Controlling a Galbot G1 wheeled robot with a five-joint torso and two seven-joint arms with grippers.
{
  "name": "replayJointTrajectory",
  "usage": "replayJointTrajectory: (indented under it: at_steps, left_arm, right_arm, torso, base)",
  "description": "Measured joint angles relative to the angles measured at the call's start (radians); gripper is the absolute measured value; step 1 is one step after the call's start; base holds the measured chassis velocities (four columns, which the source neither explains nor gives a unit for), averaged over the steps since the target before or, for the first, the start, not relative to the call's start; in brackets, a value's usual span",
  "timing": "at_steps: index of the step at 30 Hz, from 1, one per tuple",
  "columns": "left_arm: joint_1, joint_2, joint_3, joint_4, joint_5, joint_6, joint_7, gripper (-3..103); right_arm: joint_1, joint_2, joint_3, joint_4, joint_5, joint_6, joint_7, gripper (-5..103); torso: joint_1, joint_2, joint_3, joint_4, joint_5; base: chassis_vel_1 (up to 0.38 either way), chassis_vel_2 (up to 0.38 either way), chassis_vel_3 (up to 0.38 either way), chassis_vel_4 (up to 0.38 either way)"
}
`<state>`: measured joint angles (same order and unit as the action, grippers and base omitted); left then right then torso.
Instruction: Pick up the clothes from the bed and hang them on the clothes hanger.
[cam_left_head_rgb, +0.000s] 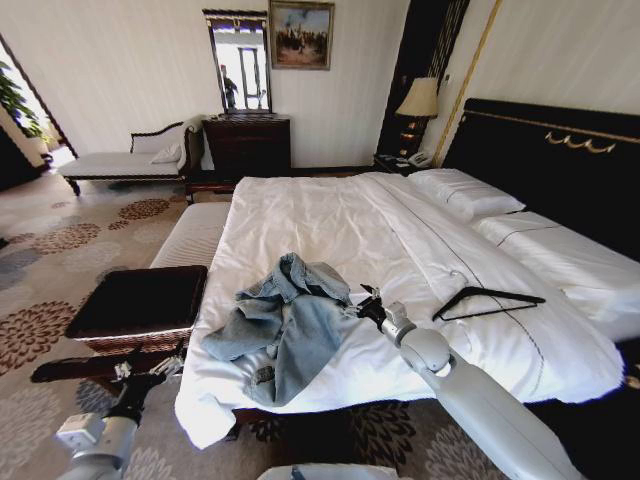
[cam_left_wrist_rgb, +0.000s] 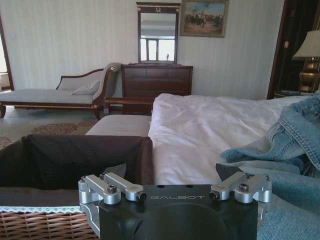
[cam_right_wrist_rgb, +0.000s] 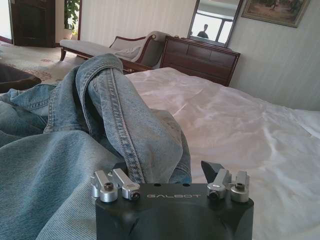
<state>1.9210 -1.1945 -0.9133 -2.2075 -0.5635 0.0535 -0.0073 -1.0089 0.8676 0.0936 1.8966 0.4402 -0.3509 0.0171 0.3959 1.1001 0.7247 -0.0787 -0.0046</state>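
Note:
The clothes, a light-blue denim jacket (cam_left_head_rgb: 285, 322), lie crumpled on the near corner of the white bed (cam_left_head_rgb: 330, 220). My right gripper (cam_left_head_rgb: 368, 303) is at the jacket's right edge, low over the sheet. In the right wrist view the gripper (cam_right_wrist_rgb: 165, 172) is open, and a raised fold of the jacket (cam_right_wrist_rgb: 125, 115) runs down between its fingers. The black clothes hanger (cam_left_head_rgb: 488, 300) lies flat on the bed to the right of that gripper. My left gripper (cam_left_head_rgb: 150, 368) hovers off the bed's left corner. It is open and holds nothing (cam_left_wrist_rgb: 170, 175), with the jacket (cam_left_wrist_rgb: 290, 145) off to one side.
A wicker basket with dark lining (cam_left_head_rgb: 140, 300) stands on the padded bench beside the bed, just ahead of the left gripper. A padded bench (cam_left_head_rgb: 195, 235) runs along the bed's left side. Pillows (cam_left_head_rgb: 465, 190) and a black headboard are at the right, a dresser (cam_left_head_rgb: 248, 145) and chaise (cam_left_head_rgb: 125, 160) behind.

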Motion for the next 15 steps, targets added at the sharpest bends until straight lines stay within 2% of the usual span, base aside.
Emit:
replayJointTrajectory:
  at_steps: [1,5,7,9,10,11,13,15]
  left_arm:
    - [0.000,0.000,0.000,0.000,0.000,0.000,0.000,100]
    - [-0.095,0.071,0.036,0.059,-0.055,0.061,-0.024,100]
    - [-0.115,0.082,0.042,0.067,-0.071,0.072,-0.031,100]
    - [-0.191,0.126,0.065,0.099,-0.126,0.103,-0.049,100]
    - [-0.218,0.146,0.074,0.111,-0.147,0.113,-0.056,100]
    - [-0.259,0.180,0.092,0.131,-0.183,0.124,-0.062,100]
    - [-0.283,0.204,0.104,0.146,-0.211,0.132,-0.065,100]
    - [-0.333,0.252,0.135,0.183,-0.288,0.145,-0.069,100]
  right_arm:
    - [0.000,0.000,0.000,0.000,0.000,0.000,0.000,79]
    - [-0.005,0.001,0.012,0.005,0.009,0.001,-0.003,57]
    - [-0.005,0.000,0.014,0.007,0.011,0.001,-0.003,57]
    - [-0.006,-0.003,0.020,0.014,0.014,0.001,-0.003,47]
    - [-0.007,-0.005,0.022,0.017,0.015,0.001,-0.003,47]
    - [-0.009,-0.008,0.026,0.022,0.016,0.001,-0.002,36]
    - [-0.011,-0.008,0.030,0.025,0.017,0.001,-0.001,36]
    - [-0.015,-0.009,0.038,0.029,0.020,0.001,0.001,25]
  torso:
    - [0.000,0.000,0.000,0.0000,0.0000]
    - [0.000,0.000,0.000,0.0001,0.0000]
    - [0.000,0.000,0.000,0.0000,-0.0002]
    - [0.000,0.000,0.000,-0.0002,-0.0001]
    - [0.000,0.000,0.000,-0.0001,-0.0002]
    - [0.000,0.000,0.000,-0.0004,-0.0001]
    - [0.000,0.000,0.000,-0.0003,-0.0001]
    - [0.000,0.000,0.000,0.0000,0.0001]
  base:
    - [0.000,0.000,0.000,0.000]
    - [0.000,0.000,0.000,0.000]
    - [0.000,0.000,0.000,0.000]
    - [0.000,0.000,0.000,0.000]
    - [0.000,0.000,0.000,0.000]
    - [0.000,0.000,0.000,0.000]
    - [0.000,0.000,0.000,0.000]
    - [0.000,0.000,0.000,0.000]
